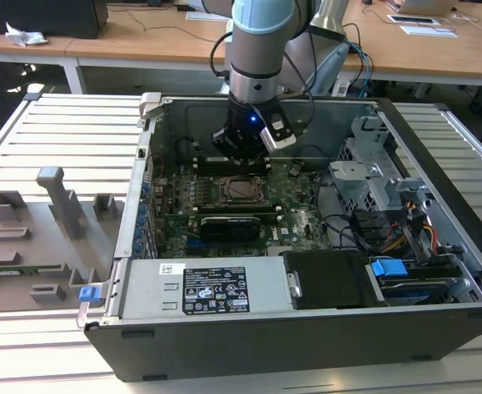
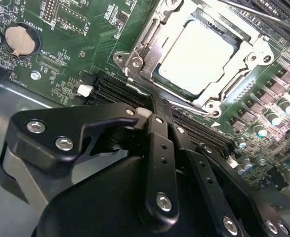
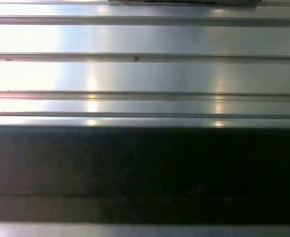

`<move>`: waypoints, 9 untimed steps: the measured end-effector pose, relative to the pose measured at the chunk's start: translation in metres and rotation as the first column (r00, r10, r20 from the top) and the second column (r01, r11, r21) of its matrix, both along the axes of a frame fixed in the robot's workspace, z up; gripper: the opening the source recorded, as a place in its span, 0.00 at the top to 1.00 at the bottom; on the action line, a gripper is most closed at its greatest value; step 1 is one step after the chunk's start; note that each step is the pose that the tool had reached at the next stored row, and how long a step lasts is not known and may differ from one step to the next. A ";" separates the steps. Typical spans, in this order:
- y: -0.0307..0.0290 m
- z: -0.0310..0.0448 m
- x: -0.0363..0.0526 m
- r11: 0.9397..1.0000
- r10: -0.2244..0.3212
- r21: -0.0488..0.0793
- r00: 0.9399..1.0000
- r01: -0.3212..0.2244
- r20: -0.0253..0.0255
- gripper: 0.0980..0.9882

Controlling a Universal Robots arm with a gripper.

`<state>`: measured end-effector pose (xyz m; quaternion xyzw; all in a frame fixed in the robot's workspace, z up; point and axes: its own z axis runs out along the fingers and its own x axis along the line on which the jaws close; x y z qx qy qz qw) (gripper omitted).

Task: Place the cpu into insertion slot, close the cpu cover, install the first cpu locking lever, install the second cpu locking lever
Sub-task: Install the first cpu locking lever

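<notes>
The cpu (image 2: 194,57) lies flat in the insertion slot (image 1: 242,190), its pale silver top showing through the window of the cpu cover (image 2: 149,47). The cover is down over the chip, and the slot's black frame peeks out at one edge (image 2: 182,93). A thin metal lever rod (image 2: 248,14) runs along one side of the cover. My gripper (image 2: 152,107) hangs over the black memory slots just beside the socket, fingers together with nothing between them. In the exterior view the gripper (image 1: 241,158) sits just behind the socket, low inside the open computer case.
Black memory slots (image 2: 120,89) and a coin battery (image 2: 20,39) flank the socket. The case holds a power supply (image 1: 204,287) at the front and a drive cage (image 1: 372,176) on the exterior view's right. Grey fixtures (image 1: 56,209) stand on the slatted table (image 3: 145,74).
</notes>
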<state>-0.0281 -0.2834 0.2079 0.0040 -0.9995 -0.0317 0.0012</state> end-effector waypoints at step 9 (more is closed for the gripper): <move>-0.0011 -0.0053 0.0075 1.000 0.000 0.000 1.000 0.000 0.000 0.99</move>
